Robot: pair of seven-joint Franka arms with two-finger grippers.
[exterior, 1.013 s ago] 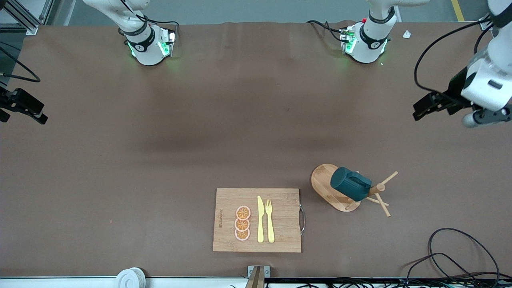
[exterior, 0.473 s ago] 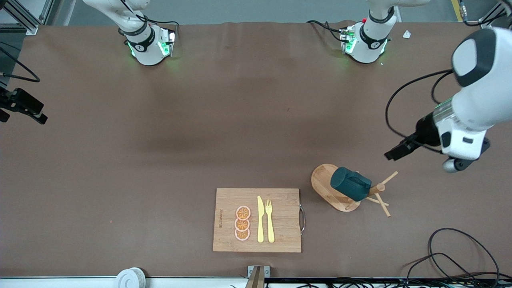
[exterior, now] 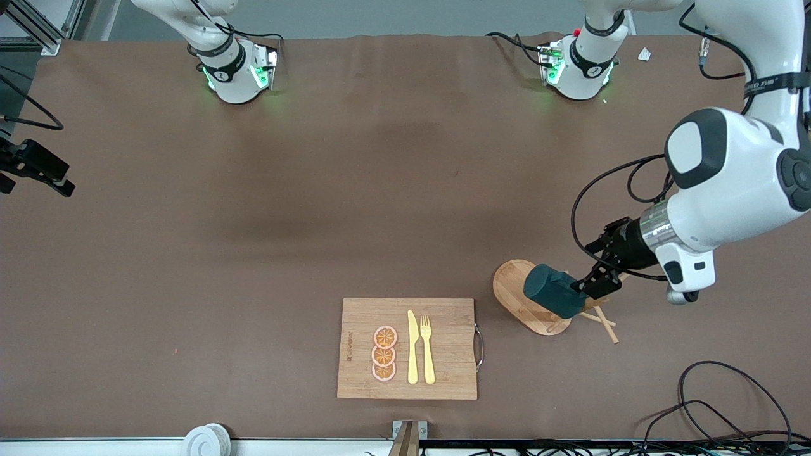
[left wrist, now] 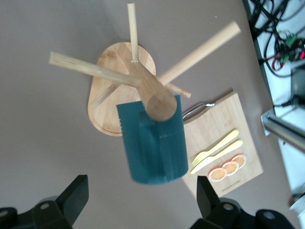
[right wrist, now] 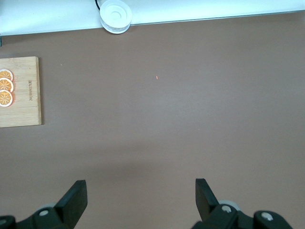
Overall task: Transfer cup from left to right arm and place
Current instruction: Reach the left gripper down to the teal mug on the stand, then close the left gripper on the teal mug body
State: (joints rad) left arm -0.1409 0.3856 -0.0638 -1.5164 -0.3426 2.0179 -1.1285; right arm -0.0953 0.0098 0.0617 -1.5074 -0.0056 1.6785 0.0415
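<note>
Left gripper (exterior: 592,285) sits with its fingers spread wide and nothing between them, hovering over the wooden peg stand (exterior: 538,304) right at the cup's handle end; from my seat I read this as the approach to the first pick. My left wrist view shows the cup (left wrist: 153,143) hung on one peg of that stand, tilted, with both fingers (left wrist: 76,193) wide apart to either side of it and not touching it. In the front view the cup (exterior: 553,292) sits toward the left arm's end of the table, just beside the cutting board (exterior: 407,348) that carries the knife (exterior: 412,347), fork (exterior: 427,349) and orange slices (exterior: 384,353). What worries me is the pegs: several stick out at angles around the cup, so a finger could strike one on the way in and tip the stand, or close on a peg along with the cup. I'd also expect the ribbed, tilted wall to slip if I clamp off-centre, and pulling straight up instead of along the peg could drag the whole stand with it. Right gripper (right wrist: 138,205) waits over bare table near the right arm's end, also spread and empty.
</note>
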